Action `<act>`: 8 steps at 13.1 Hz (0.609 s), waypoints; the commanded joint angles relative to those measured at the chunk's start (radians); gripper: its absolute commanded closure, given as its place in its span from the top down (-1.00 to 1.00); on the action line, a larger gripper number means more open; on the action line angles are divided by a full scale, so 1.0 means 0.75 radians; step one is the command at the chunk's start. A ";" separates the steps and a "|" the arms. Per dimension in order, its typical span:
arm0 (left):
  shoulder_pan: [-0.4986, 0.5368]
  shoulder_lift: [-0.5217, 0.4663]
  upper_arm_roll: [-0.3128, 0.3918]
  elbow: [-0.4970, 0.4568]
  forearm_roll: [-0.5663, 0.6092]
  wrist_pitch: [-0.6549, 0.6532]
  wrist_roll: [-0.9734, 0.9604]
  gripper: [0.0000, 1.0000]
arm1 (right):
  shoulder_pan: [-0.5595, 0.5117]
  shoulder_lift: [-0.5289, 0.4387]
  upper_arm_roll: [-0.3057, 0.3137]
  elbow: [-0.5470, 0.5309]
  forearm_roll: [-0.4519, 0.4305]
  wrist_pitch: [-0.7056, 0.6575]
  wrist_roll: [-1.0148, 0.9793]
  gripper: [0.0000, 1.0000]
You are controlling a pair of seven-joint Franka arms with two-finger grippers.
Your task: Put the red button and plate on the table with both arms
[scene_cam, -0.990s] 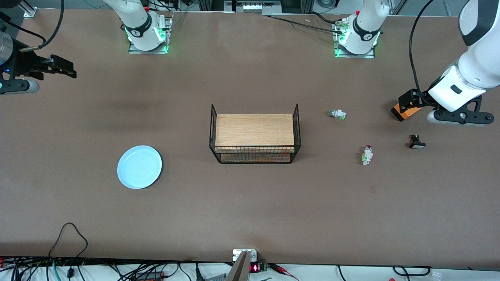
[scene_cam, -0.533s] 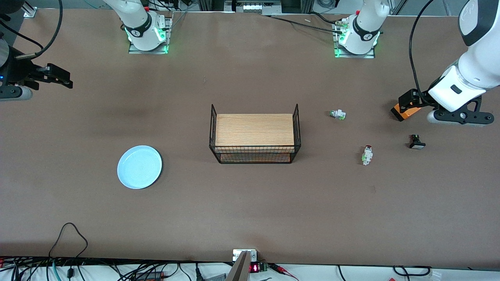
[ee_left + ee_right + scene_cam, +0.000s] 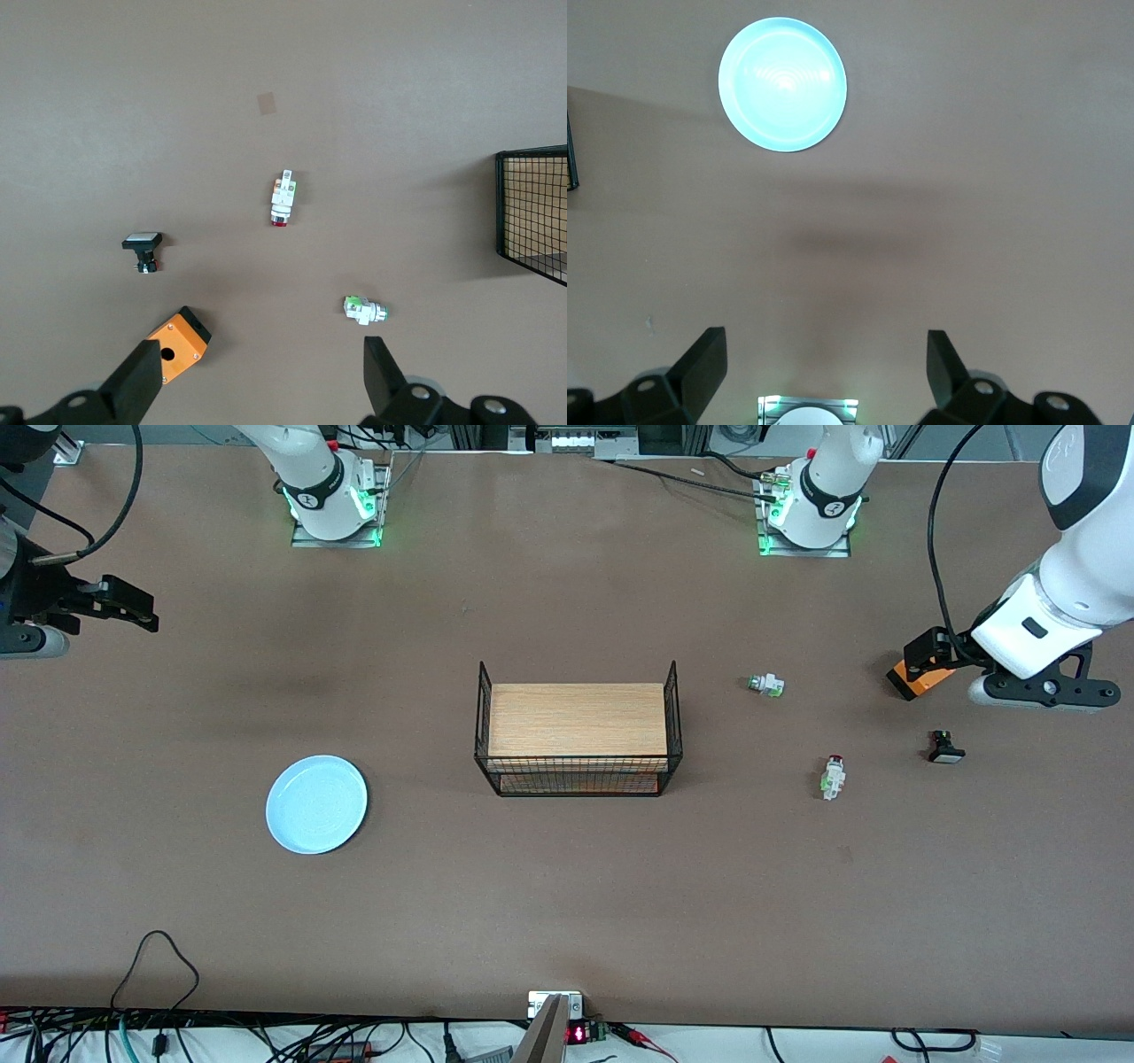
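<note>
The red button [image 3: 833,776] lies on the brown table [image 3: 567,903] between the wire basket and the left arm's end; it also shows in the left wrist view [image 3: 283,197]. The light-blue plate [image 3: 316,804] lies flat on the table toward the right arm's end and shows in the right wrist view [image 3: 782,84]. My left gripper [image 3: 1041,689] hangs open and empty high over the table beside an orange box, its own view [image 3: 261,376] showing the jaws wide apart. My right gripper [image 3: 31,638] hangs open and empty over the table's right-arm end, jaws wide apart in its own view [image 3: 824,359].
A black wire basket with a wooden floor stands mid-table. A white-green switch [image 3: 765,685], a black switch with a white cap [image 3: 944,748] and an orange box [image 3: 917,677] lie toward the left arm's end. Cables run along the table's near edge.
My right gripper has drifted a little farther toward the right arm's end of the table. The left arm, the plate and the red button have not moved.
</note>
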 commanded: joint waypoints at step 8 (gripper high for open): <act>0.000 -0.011 -0.001 0.009 0.008 -0.018 0.029 1.00 | 0.000 0.015 0.007 0.036 0.003 -0.066 0.018 1.00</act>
